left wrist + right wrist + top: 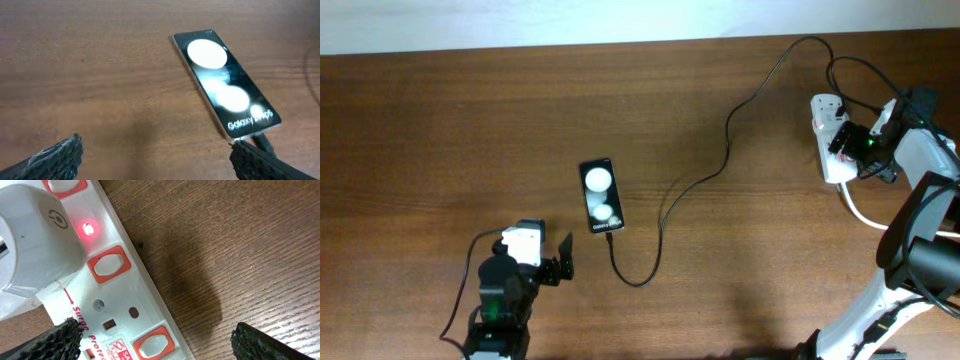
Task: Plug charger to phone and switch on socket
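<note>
While both arms sit at opposite ends of the brown wooden table [440, 130], neither one is holding anything.

The left gripper [558, 266] is at the near-left with its jaws spread wide and empty. It points at the small black rectangular phone [601, 196], which lies flat near the middle of the table, close to that gripper but apart from it. From the left wrist view you can see two white round glare spots and tiny white lettering on the phone's face.

The long thin black charger cable [720, 170] meets the phone's lower end, loops around and snakes off toward the far right, up by the white elongated power strip [828, 150].

The right gripper [845, 140] hovers right over that strip, jaws also wide open and gripping nothing.

The right wrist cam shows a chunky white plug block [35, 240] sitting in the strip. A small red light [88, 229] glows just beside it, and there are white rocker switches [109, 265] in orange frames. A thick white cord [860, 212] trails off the strip.
</note>
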Action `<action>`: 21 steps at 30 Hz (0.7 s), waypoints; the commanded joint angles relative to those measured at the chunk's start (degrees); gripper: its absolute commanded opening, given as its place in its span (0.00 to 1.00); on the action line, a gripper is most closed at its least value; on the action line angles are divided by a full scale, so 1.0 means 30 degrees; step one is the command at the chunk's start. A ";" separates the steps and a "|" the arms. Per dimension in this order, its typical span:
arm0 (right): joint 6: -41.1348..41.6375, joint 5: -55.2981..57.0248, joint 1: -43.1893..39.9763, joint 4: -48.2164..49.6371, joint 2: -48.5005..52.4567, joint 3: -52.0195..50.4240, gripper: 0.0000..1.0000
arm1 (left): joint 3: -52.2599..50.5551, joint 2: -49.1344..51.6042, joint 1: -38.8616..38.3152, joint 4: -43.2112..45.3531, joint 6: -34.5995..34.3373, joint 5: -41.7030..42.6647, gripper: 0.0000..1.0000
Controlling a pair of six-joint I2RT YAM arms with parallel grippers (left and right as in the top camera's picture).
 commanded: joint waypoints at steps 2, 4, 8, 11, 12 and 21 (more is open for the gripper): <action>-0.0357 0.0714 0.0109 -0.0226 0.0000 -0.0495 0.99 | -0.0481 -0.3359 0.0168 -0.3300 0.0233 0.0080 0.99; -0.0350 0.0714 0.0102 -0.0226 0.0000 -0.0488 0.99 | -0.0481 -0.4335 0.0168 -0.4452 0.0233 0.0058 0.99; -0.0357 0.0714 0.0109 -0.0226 0.0000 -0.0495 0.99 | -0.0481 -1.0156 0.0168 -0.8058 0.0240 -0.0882 0.99; -0.0357 0.0714 0.0102 -0.0226 0.0000 -0.0495 0.98 | -0.0481 -1.3027 0.0168 -0.8123 0.0240 -0.1297 0.99; -0.0357 0.0714 0.0102 -0.0226 0.0000 -0.0495 0.99 | -0.0481 -1.3857 0.0168 -0.8160 0.0240 -0.1625 0.99; -0.0357 0.0714 0.0109 -0.0226 0.0000 -0.0495 0.99 | -0.0481 -1.6946 0.1151 -0.8211 0.2455 -0.2157 0.99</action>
